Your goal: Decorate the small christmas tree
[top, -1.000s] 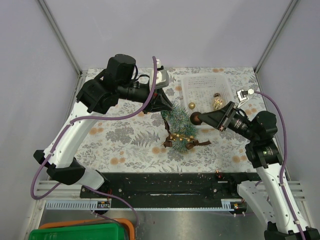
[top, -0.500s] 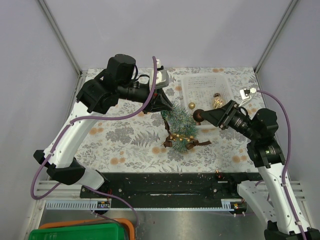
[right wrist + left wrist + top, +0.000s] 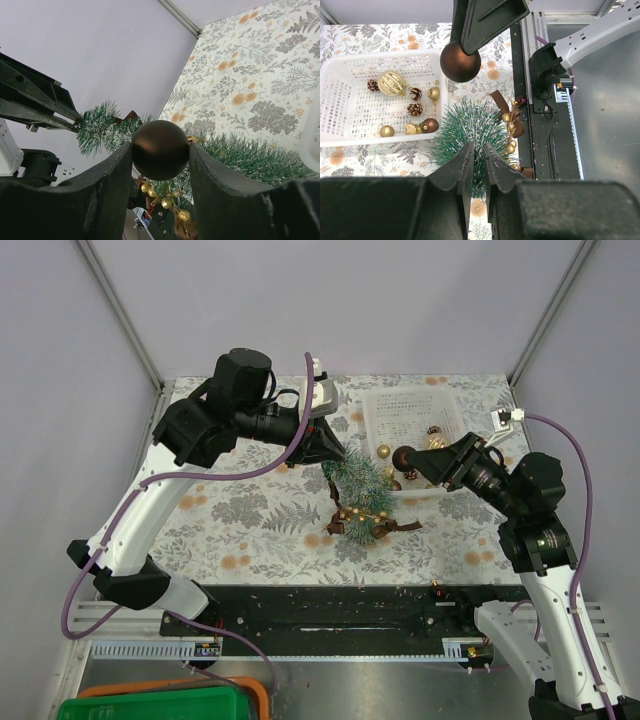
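From above, the small christmas tree point(image 3: 360, 492) stands near the middle of the leaf-print tablecloth point(image 3: 250, 520). It leans a little, just in front of the white basket point(image 3: 372, 422). The left claw point(image 3: 338, 456) comes down onto its top. The right claw point(image 3: 406, 459) holds a brown bauble point(image 3: 403, 458) just beside the tree, over the basket's near edge.

Through the left wrist camera, that claw's fingers point(image 3: 466, 167) are drawn almost together with only a thin slit between them. They seem pinched on the tree's topmost bristles, though the tip itself is hidden. Beyond them the bauble hangs above the tree. A gold bauble point(image 3: 391, 83) and pinecones point(image 3: 414, 108) lie in the basket, and a brown ribbon point(image 3: 501, 102) sits on the tree.

Through the right wrist camera, both fingers point(image 3: 102, 190) press the bauble from either side, with frosted green bristles spreading beneath it.
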Robot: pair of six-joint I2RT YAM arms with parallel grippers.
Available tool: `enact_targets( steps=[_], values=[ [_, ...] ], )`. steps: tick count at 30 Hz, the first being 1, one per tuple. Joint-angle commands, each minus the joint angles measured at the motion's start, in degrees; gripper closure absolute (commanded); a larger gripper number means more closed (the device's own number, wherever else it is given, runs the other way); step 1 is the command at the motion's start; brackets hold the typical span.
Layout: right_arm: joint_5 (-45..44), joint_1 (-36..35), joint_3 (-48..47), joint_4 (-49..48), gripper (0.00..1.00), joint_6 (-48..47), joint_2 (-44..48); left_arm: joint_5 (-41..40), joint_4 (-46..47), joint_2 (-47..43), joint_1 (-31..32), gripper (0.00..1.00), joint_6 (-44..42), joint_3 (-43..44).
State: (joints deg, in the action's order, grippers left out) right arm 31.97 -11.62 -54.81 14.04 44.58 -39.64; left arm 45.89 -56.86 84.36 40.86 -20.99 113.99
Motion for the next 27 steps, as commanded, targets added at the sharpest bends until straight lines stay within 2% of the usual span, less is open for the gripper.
enact_targets(
  steps=[1,8,16,27],
  values=[
    [0.3,0.1,-0.7,0.7,0.68,-1.1,1.0,1.5,2.5,-1.7,-0.3,0.83,0.1,0.4],
    [4.5,0.1,2.2,0.0,0.68,1.3,1.7,1.7,2.5,-1.7,-0.3,0.83,0.2,0.6],
    [8.3,0.1,4.8,-6.5,0.69,6.0,0.9,1.7,2.5,-1.4,-0.3,0.83,0.4,1.1],
    [11.5,0.1,5.9,-10.7,0.70,8.7,0.7,1.8,2.5,-1.1,-0.3,0.83,0.4,1.1]
  ],
)
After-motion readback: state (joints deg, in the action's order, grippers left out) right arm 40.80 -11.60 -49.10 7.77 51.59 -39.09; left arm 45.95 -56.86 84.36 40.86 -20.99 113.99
